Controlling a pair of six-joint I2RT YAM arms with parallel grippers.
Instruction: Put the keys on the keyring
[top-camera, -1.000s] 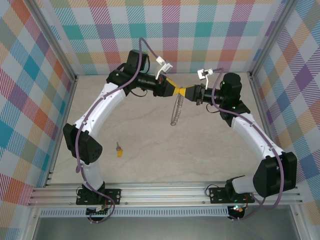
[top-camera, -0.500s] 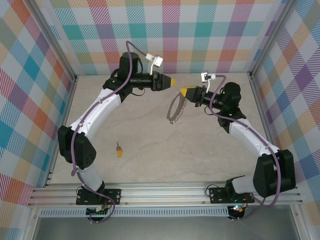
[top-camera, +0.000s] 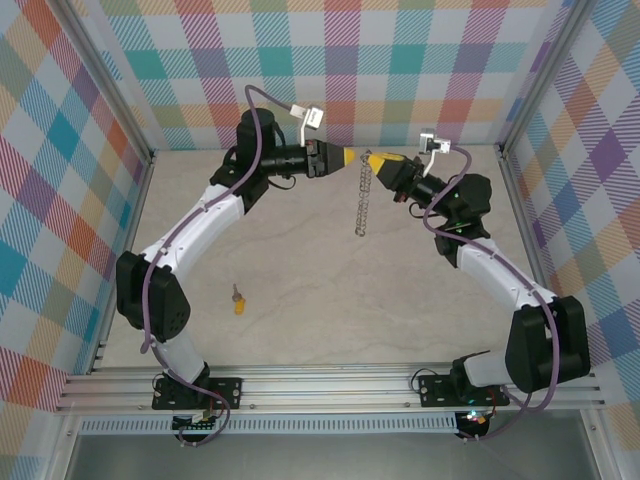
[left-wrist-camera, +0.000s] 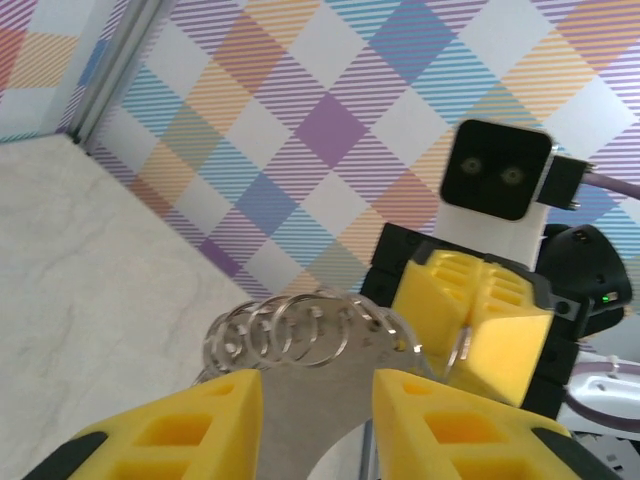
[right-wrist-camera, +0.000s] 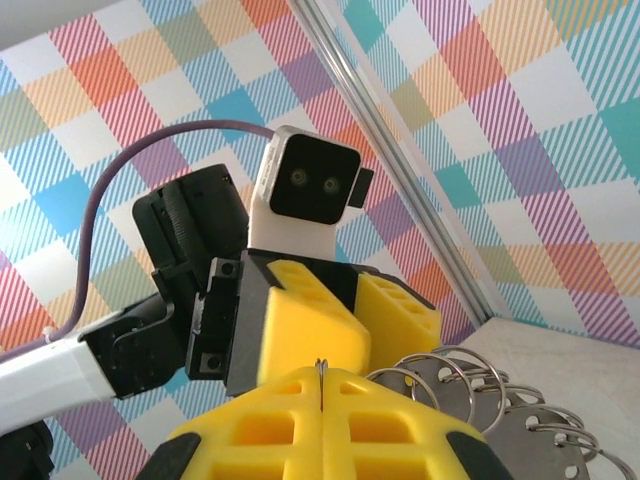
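Closing in since half a second ago, the left gripper (top-camera: 347, 157) has swung toward the ring (top-camera: 364, 200). The right gripper (top-camera: 372, 159) has carried the ring farther back. The ring was then a slanted open loop and now hangs edge-on as a thin straight line.

The right gripper sits at the ring's top with its yellow fingers pressed together on the wire. In the right wrist view a sliver of that wire stands in the seam between its pads (right-wrist-camera: 300, 430). The ring's overlapping coils (right-wrist-camera: 480, 400) spread just to the right of the seam.

The left gripper is just left of the ring's top, nose to nose with the right one. In the left wrist view its fingers (left-wrist-camera: 170, 425) stand well apart. The ring's coils (left-wrist-camera: 290, 330) and a flat grey metal tab (left-wrist-camera: 315, 390) lie across the gap between them. I cannot tell whether either finger touches the ring.

The key (top-camera: 238, 300) lies on the table (top-camera: 300, 260) well apart from the ring, to its near left. Its yellow-orange head points toward the near edge.
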